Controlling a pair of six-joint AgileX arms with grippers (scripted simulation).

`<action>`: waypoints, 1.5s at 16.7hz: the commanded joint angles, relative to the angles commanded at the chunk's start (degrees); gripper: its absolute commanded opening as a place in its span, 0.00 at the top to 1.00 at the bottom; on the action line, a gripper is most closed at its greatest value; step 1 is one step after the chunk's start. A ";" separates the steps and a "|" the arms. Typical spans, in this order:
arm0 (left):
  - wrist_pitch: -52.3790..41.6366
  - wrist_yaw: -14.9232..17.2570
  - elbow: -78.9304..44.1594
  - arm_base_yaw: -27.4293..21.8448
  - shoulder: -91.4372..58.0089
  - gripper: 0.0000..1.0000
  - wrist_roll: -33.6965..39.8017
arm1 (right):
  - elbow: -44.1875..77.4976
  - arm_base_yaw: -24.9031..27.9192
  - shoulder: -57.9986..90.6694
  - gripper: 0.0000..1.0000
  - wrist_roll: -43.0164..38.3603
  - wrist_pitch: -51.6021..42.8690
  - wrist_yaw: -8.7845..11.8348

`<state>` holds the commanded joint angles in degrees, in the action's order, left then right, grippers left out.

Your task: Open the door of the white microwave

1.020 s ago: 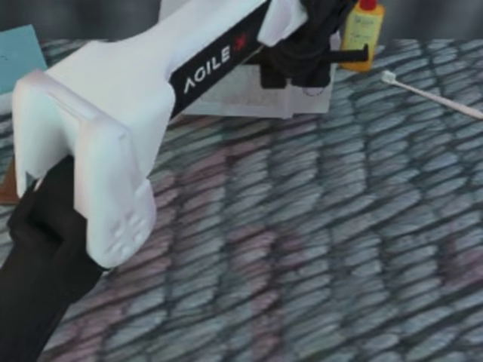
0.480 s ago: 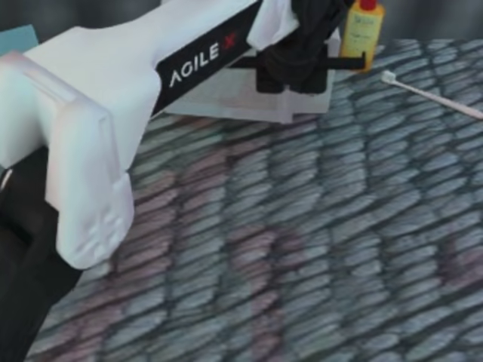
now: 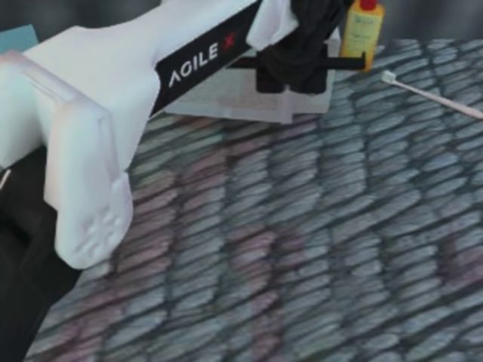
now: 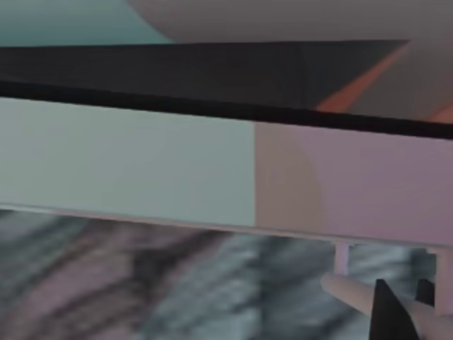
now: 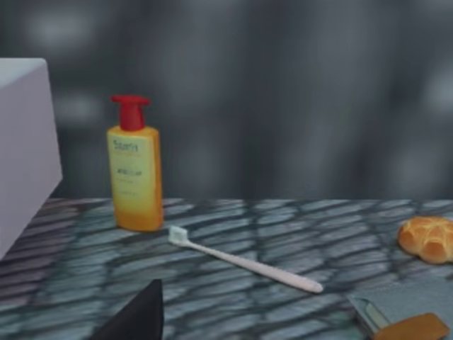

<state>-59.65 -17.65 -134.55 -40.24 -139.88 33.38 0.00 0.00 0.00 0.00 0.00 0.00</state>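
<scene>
Left pincer (image 3: 298, 56): hangs over the far edge of the surface (image 3: 302, 226), a little right of its middle, right at the front of the white microwave (image 3: 241, 102). Dark fingertips (image 4: 386, 312) show in the left wrist view right by a pale handle bar (image 4: 347, 290). Whether they are closed on the bar cannot be told.

Handle bar: a slim pale rod on short posts, just off the face of the door (image 4: 141, 163). It is touching or nearly touching the fingertips; which of the two cannot be told.

Door: a flat pale panel that fills the left wrist view, its long side running across that view. A dark gap with a hint of teal shows beyond its edge. From that, the door looks a little way open, but this is a judgement.

Key relation: the handle lies right at the left pincer, so the left arm is by far the nearer. The opening move would likely be a pull away from the microwave's body, swinging about the door edge opposite the handle.

Right pincer (image 5: 138, 315): out of the top view and well apart from the microwave. Only one dark tip shows, so its opening cannot be told.

Farther off: a yellow bottle (image 3: 362, 30) just right of the microwave, then a toothbrush (image 3: 430, 94) toward the far right corner.
</scene>
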 joint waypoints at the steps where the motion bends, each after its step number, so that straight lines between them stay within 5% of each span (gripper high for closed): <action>1: 0.00 0.00 0.00 0.00 0.00 1.00 0.00 | 0.00 0.00 0.00 0.00 0.00 0.00 0.00; 19: 0.30 0.30 0.20 -0.45 -0.18 1.00 0.16 | 0.00 0.00 0.00 0.00 0.00 0.00 0.00; 25: 4.92 1.37 8.97 0.12 4.95 1.00 -3.31 | 0.00 0.00 0.00 0.00 0.00 0.00 0.00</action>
<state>-54.73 -16.28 -125.59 -40.12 -134.93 30.07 0.00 0.00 0.00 0.00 0.00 0.00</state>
